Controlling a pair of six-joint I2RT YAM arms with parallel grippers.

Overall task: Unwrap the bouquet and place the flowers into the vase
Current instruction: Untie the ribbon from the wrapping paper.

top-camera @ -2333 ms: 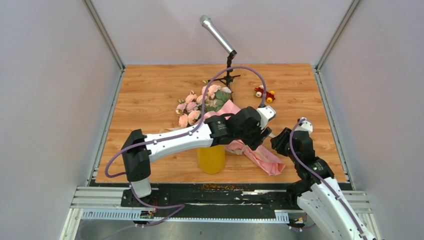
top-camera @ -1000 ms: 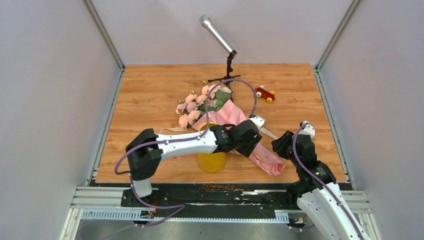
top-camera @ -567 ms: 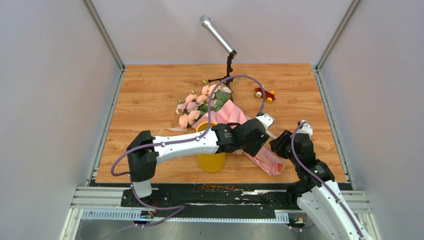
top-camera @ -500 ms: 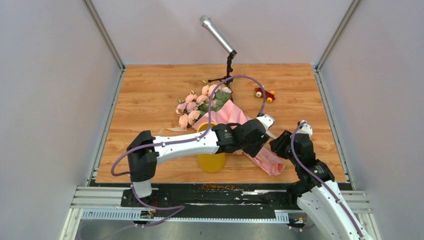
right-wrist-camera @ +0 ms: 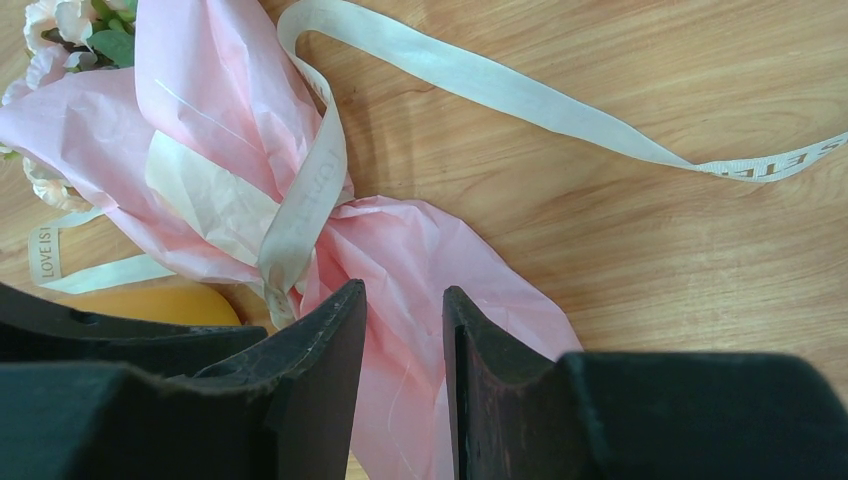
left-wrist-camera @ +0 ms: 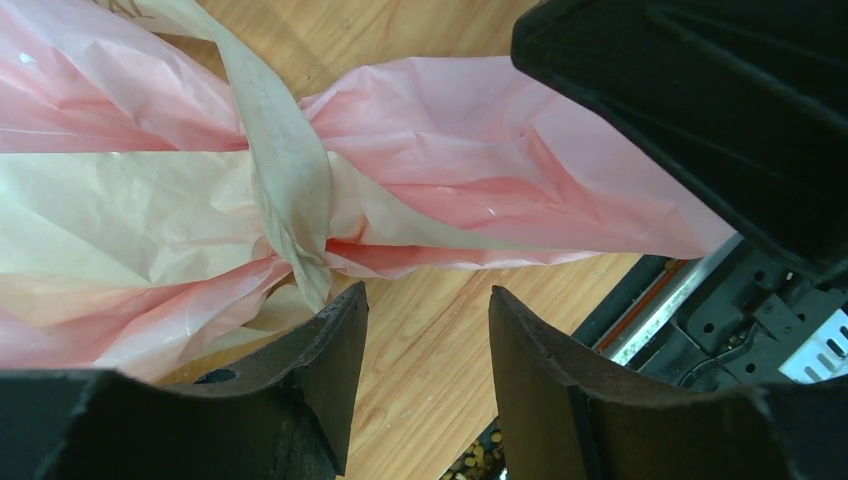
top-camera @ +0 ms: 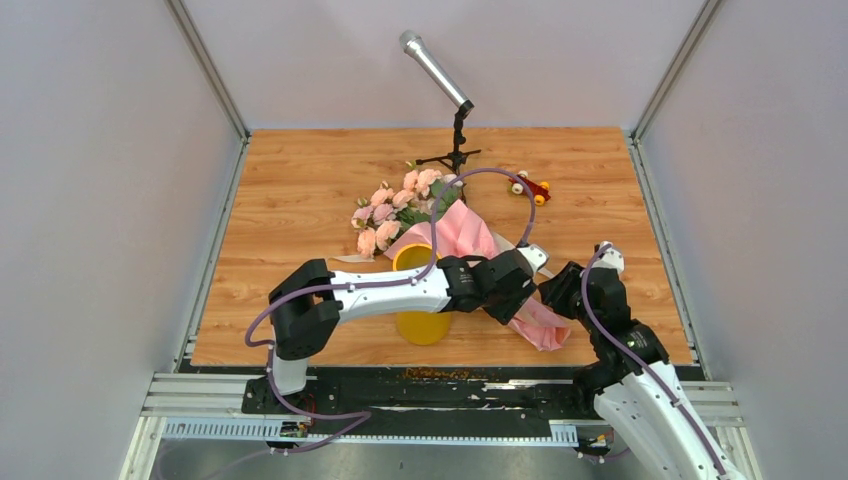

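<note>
bouquet (top-camera: 455, 228) lies beneath outstretched left gripper (left-wrist-camera: 425, 296), jaws parted; right gripper (right-wrist-camera: 403, 290) seemingly parted too

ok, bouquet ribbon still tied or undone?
Still tied. The ribbon cinches the bouquet at its waist in both wrist views; one long tail trails loose across the table.

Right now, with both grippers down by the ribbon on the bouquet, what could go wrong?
1. The ribbon is knotted tight around the pink paper. The left gripper, open beside the knot, may pinch paper too and drag the whole bouquet instead of loosening it.
2. The vase stands right under the left arm, next to the bouquet, so a sideways pull could tip it.
</note>
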